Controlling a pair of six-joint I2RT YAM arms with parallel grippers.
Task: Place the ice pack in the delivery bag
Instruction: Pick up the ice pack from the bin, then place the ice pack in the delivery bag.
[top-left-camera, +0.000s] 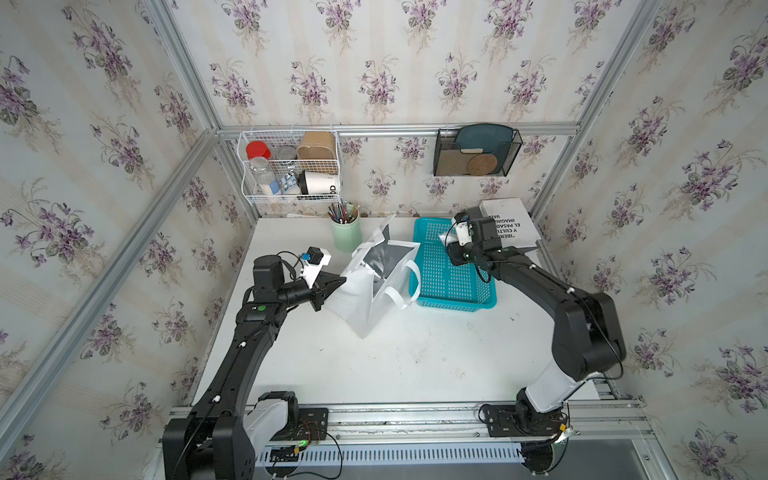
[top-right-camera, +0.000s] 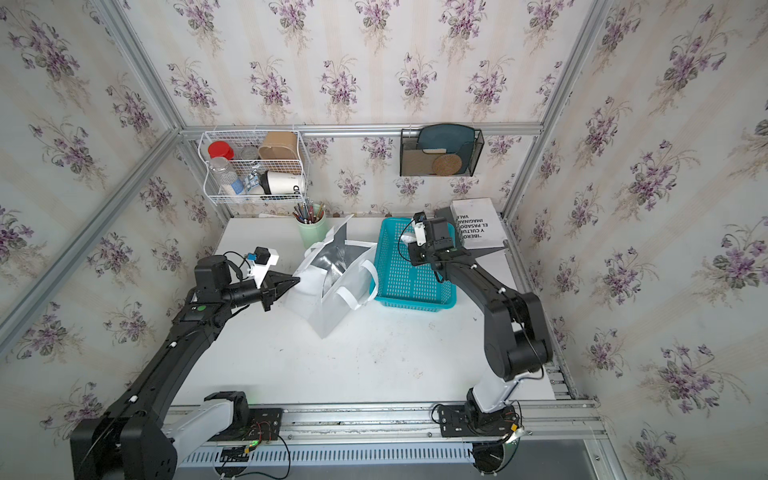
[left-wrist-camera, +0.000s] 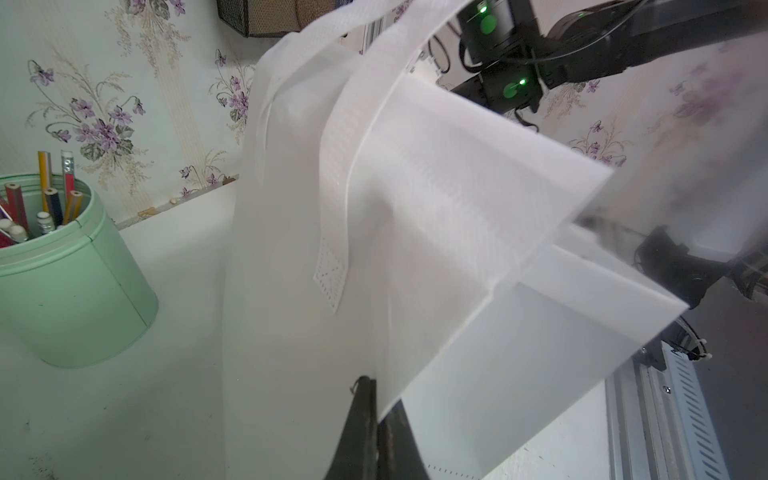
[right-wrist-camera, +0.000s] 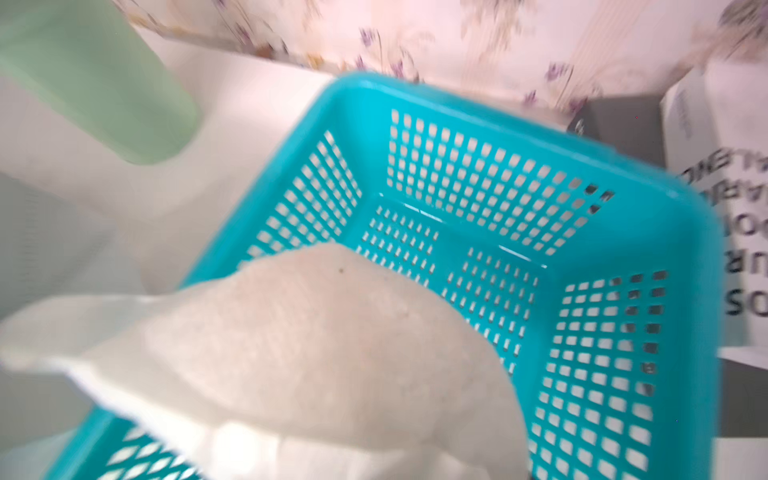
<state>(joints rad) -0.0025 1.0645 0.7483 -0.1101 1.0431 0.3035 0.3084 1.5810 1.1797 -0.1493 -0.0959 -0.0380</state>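
The delivery bag (top-left-camera: 365, 291) (top-right-camera: 328, 291) stands mid-table, white, its mouth open on silver lining, loop handles drooping. My left gripper (top-left-camera: 343, 280) (top-right-camera: 297, 280) is shut on the bag's near side panel; in the left wrist view the white fabric (left-wrist-camera: 415, 208) is pinched between the closed dark fingers (left-wrist-camera: 365, 415). The ice pack (right-wrist-camera: 311, 353), a whitish frosted pouch, hangs over the turquoise basket (right-wrist-camera: 685, 232) (top-left-camera: 453, 299). My right gripper (top-left-camera: 451, 248) (top-right-camera: 409, 249) is shut on it above the basket's far end. The pack hides the right fingers in the wrist view.
A mint green pencil cup (top-left-camera: 346, 232) (left-wrist-camera: 70, 282) stands behind the bag. A white book (top-left-camera: 511, 224) lies at the back right corner beside the basket. A wire rack (top-left-camera: 291, 166) and a black mesh holder (top-left-camera: 476, 151) hang on the back wall.
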